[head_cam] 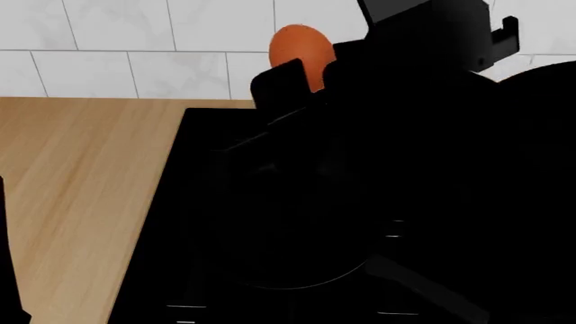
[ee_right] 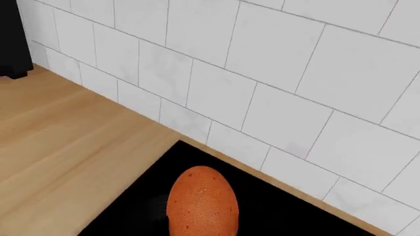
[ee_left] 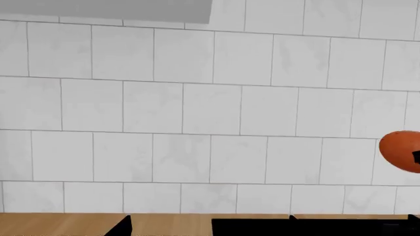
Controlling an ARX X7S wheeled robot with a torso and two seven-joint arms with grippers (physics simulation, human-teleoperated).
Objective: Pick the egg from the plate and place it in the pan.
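the egg (head_cam: pixel 301 48) is up in the air, carried by the right gripper (head_cam: pixel 311 77), whose dark fingers close round its lower part in the head view; one finger (head_cam: pixel 277 84) stands out against the white tiled wall (head_cam: pixel 135 40) at about 10 o'clock from the arm's bulk. the right wrist view shows the egg (ee_right: pixel 202 202) close beneath the camera, over the black stovetop (ee_right: pixel 276 216) near its corner with the wooden counter (ee_right: pixel 59 147). the jaws look closed to the egg's width, though the contact itself is lost in the black of the arm. the left wrist view catches the egg (ee_left: pixel 402 151) at about 3 o'clock, against the tiles; the left gripper's dark fingertips show at the bottom edge, set apart. the plate is not in any view. the pan (head_cam: pixel 297 263) is hard to separate from the stovetop, only a curved rim shows toward 6 o'clock under the arm. so the carrying step seems in hand: the egg is lifted and over the stove. the next move likely calls for bringing it toward 6 o'clock and down until it is low over the pan's floor, then opening gently so it does not roll or drop hard.
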